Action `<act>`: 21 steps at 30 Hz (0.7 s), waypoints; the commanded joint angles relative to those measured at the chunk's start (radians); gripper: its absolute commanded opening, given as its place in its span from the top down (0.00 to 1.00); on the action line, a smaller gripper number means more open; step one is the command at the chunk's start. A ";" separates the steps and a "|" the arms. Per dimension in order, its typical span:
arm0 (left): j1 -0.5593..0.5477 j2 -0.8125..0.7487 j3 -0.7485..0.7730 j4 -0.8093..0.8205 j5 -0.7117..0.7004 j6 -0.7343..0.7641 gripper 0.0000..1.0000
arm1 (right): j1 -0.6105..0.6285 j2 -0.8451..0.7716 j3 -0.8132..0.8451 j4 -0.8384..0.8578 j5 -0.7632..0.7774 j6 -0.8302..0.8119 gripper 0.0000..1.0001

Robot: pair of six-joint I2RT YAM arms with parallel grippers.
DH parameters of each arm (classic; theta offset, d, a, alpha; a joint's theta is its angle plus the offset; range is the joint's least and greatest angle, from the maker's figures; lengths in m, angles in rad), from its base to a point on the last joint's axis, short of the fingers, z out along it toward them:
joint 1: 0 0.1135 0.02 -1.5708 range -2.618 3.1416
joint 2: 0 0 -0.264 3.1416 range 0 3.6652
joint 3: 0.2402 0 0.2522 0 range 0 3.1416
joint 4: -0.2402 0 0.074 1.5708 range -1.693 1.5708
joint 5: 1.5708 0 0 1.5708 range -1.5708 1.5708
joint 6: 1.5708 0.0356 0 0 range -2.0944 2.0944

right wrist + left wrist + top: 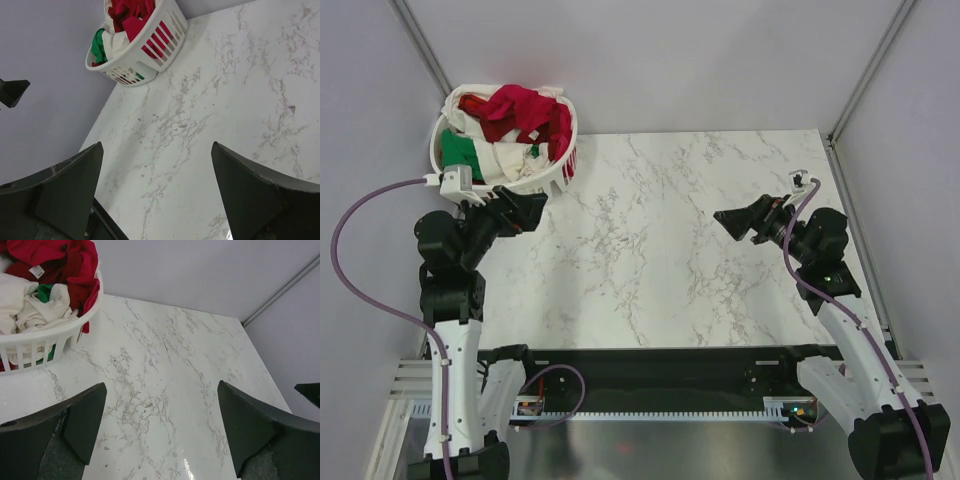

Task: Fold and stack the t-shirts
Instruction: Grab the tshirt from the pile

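Observation:
The t-shirts lie heaped in a white slotted basket (560, 165) at the table's back left: a crimson-pink one (525, 110) on top, white ones (510, 160) and a green one (460, 152) below. The heap also shows in the left wrist view (55, 255) and the right wrist view (131, 15). My left gripper (538, 208) is open and empty, just in front of the basket, above the table. My right gripper (735, 222) is open and empty over the table's right side, pointing left.
The white marble table (660, 250) has grey walls behind and on both sides. Metal frame posts (865, 70) stand at the back corners. A black bar (650, 362) runs along the table's near edge.

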 commanded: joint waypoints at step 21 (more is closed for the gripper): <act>-0.033 0.761 0.643 -0.216 -0.175 0.031 0.30 | 0.000 0.371 0.004 -0.165 0.224 -0.055 0.02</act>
